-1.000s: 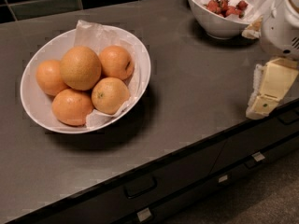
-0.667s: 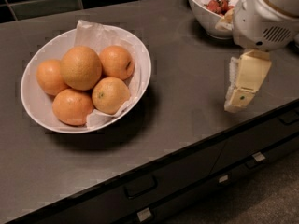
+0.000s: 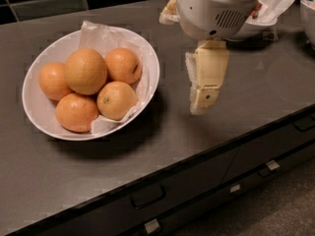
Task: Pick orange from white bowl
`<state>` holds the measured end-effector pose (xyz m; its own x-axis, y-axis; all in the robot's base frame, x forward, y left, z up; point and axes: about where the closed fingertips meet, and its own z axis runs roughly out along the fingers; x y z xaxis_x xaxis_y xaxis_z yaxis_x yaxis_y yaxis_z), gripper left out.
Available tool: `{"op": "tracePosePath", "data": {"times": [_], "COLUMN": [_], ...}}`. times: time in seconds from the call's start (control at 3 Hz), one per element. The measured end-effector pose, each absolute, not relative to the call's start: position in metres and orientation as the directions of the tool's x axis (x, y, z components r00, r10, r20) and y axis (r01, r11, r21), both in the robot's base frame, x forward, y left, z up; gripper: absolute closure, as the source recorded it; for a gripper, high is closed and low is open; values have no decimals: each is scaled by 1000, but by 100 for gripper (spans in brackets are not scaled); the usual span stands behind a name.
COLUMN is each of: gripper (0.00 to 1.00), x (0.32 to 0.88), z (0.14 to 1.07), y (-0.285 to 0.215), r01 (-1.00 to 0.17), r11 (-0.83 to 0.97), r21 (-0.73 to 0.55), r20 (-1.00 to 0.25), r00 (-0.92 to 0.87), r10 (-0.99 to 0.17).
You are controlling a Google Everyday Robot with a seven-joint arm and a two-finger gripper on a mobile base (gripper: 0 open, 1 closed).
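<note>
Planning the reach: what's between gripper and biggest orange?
Camera view: from the gripper, right of the white bowl, come bare counter, the bowl's rim, paper, one smaller orange, then the orange.

Dim, warm light from above; soft shadow beneath the bowl (image 3: 37, 100), the gripper (image 3: 199, 108) hanging pale right of it, counter (image 3: 74, 181) dull

Dark grey counter (image 3: 74, 181): flat, matt, with drawer fronts (image 3: 187, 181) below its front edge. The white bowl (image 3: 49, 53) stands on the left half, set back from that edge. A second bowl (image 3: 258, 27) stands at the far right, largely hidden behind the arm (image 3: 216, 9). The gripper (image 3: 199, 107) hangs over bare counter between the two bowls, just right of the white bowl and apart from it.
</note>
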<state>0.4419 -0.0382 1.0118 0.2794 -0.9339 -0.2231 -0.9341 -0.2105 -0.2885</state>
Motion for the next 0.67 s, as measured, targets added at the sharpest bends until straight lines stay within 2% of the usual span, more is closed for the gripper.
{"op": "tracePosePath", "data": {"times": [0.33, 0.67], "gripper": [0, 0], "x": [442, 446], "z": [1012, 1016], "y": [-38, -18], "r01": [-934, -920], "r11": [-211, -246], "r21": [-289, -306], "r20": [-223, -226], "r00": [280, 321], "r10": [-934, -920]}}
